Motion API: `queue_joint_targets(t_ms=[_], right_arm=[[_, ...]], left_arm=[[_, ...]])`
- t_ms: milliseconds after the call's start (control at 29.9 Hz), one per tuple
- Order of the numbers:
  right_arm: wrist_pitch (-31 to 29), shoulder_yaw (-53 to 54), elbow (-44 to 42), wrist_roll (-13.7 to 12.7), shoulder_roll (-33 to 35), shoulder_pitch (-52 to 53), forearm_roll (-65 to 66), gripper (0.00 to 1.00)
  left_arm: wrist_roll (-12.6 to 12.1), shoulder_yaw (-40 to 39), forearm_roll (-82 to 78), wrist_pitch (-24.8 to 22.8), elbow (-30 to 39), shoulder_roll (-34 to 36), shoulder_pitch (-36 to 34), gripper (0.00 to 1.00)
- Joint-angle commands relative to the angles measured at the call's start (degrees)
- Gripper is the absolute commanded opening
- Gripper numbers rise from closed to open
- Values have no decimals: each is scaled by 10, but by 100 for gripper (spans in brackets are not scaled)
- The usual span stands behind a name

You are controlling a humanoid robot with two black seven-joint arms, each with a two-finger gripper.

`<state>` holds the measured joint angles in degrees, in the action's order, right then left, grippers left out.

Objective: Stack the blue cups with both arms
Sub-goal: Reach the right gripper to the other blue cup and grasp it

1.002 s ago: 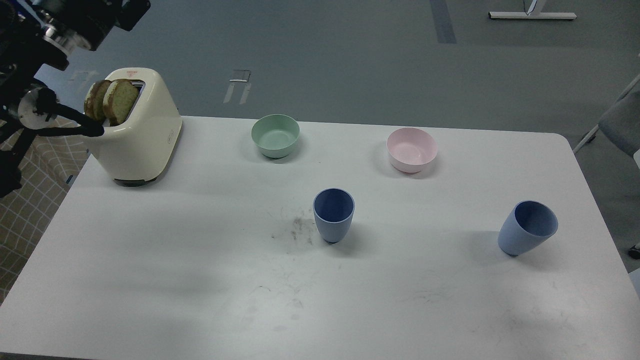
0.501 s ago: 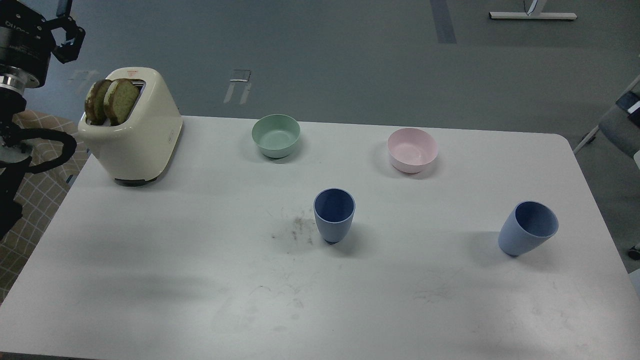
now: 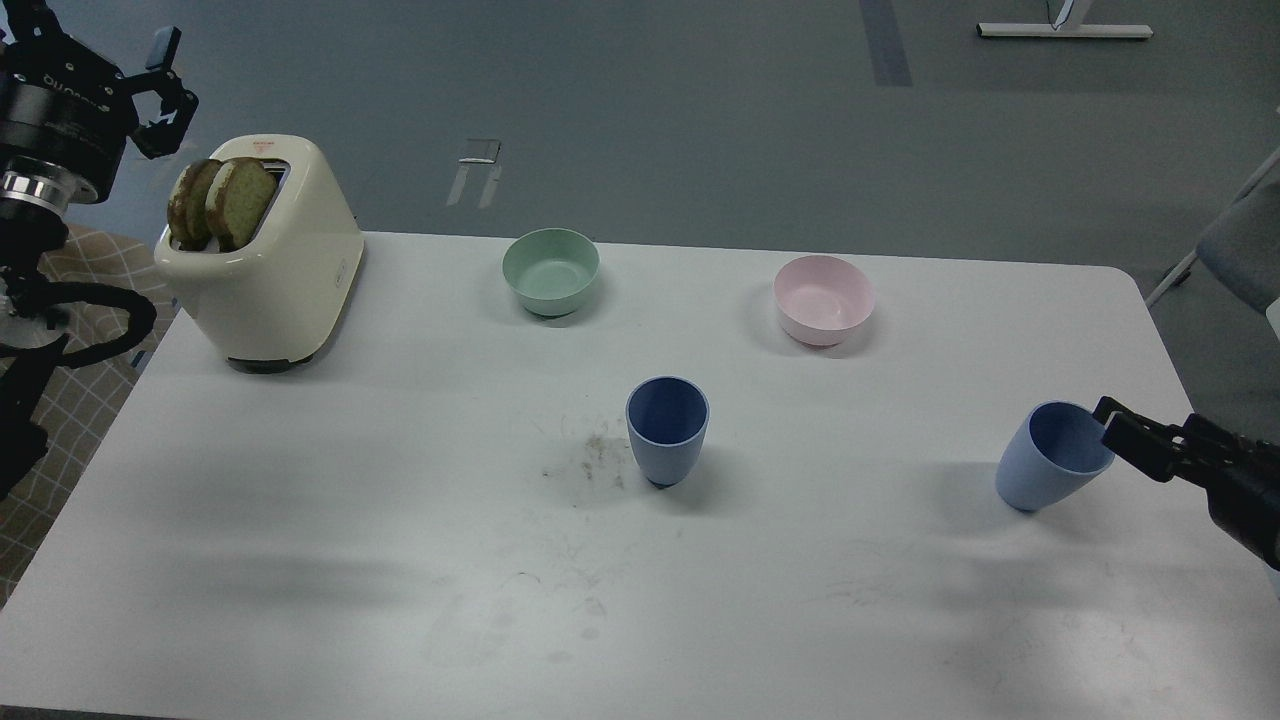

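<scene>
Two blue cups stand apart on the white table [image 3: 300, 520]. One blue cup [image 3: 666, 440] is upright at the middle. The other blue cup [image 3: 1040, 470] is at the right and appears to lean rightward. My right gripper [image 3: 1118, 432] comes in from the right edge, its dark tip at that cup's right rim; I cannot tell its fingers apart or whether it touches. My left gripper [image 3: 95, 45] is raised at the far left, above and behind the toaster, open and empty, far from both cups.
A cream toaster [image 3: 280, 280] with two bread slices stands at the table's back left. A mint-green bowl [image 3: 551, 270] and a pale pink bowl [image 3: 823, 298] sit at the back. Dark scuff marks [image 3: 590, 462] lie left of the middle cup.
My right gripper has come into view from the right edge and reached the right cup's rim. My left gripper has shifted slightly rightward at top left. The cups have not moved.
</scene>
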<state>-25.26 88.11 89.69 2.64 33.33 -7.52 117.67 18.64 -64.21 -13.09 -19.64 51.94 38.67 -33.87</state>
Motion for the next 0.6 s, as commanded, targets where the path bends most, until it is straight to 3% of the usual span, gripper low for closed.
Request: queue_joint_targets(t_ms=[0,200,267,334,568], right_arm=[[0,-9,-4,-1,2,3,2,89],[0,-27,-12,-1,2,4,8,71],[0,-34,-17,-3,1,5,8,55],[0,-35,-17,-3,0,6,8,48],[0,-42,-17,-4,-4,19,8,44]], left_arm=[[-2,-7,0,-5,-2,1,0,98],[-3,-8,-1,-5,-2,3,-9,98],[-3,-7,-3,-5,-2,3,-15,98],[-3,-6,-3,-4,-2,3,-16,98],[-3,-8,-3,-1,-2,1,-18,98]])
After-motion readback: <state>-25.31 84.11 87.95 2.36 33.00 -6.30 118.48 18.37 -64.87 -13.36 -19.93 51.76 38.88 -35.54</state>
